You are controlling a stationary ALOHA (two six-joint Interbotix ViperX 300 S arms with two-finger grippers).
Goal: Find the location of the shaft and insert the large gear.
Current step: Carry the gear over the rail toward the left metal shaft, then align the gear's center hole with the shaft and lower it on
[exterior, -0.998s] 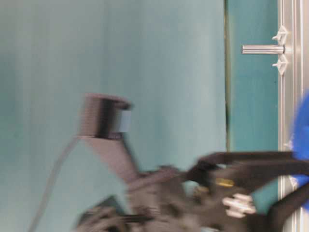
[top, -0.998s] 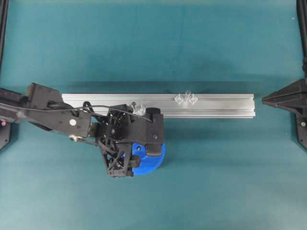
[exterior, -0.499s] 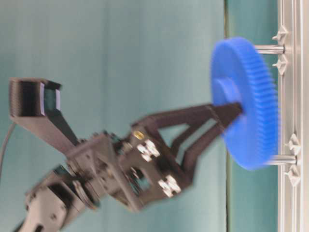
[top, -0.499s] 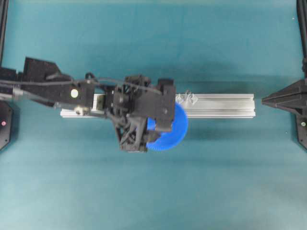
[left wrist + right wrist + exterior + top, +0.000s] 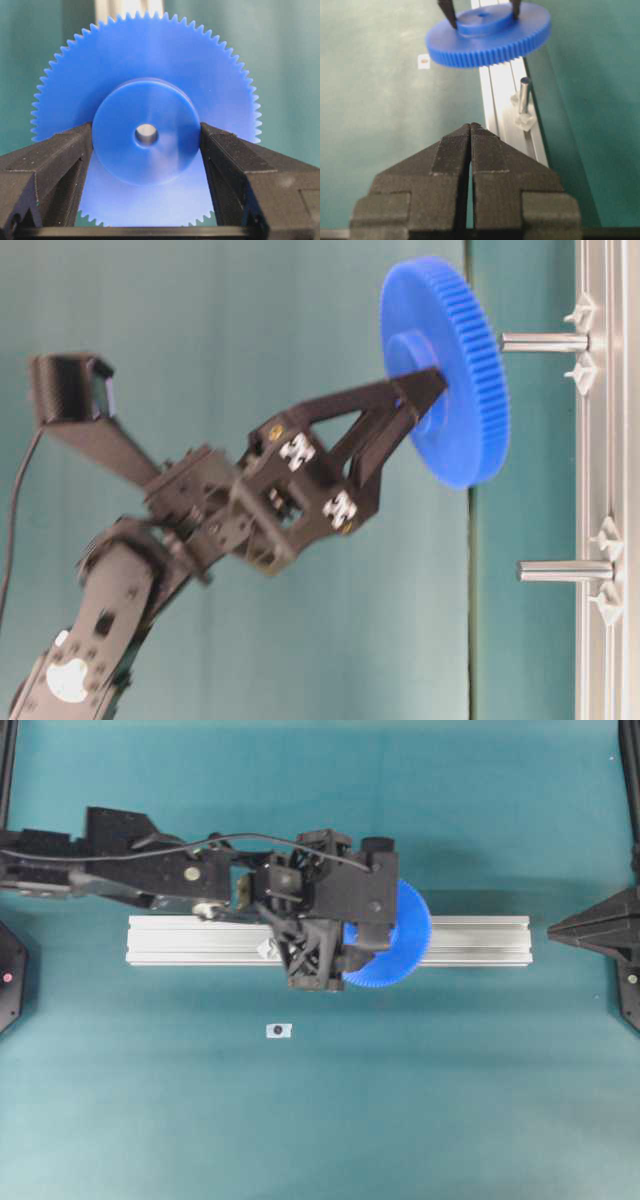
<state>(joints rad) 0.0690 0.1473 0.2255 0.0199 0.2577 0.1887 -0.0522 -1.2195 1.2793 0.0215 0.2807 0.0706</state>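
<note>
Left hand clamped on the hub of the gear, one finger each side, holding it flat above the rail — clear of everything. In the table-level view the shaft points straight up off the rail at the gear, its tip just short of the toothed face and offset from the centre hole, so I judge I must slide the gear sideways along the rail before lowering. Right hand sits pressed together and empty, well off — left is the one to use.

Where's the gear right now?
The gear is held off the rail by the left gripper, right of centre in the overhead view, short of the shaft.
</note>
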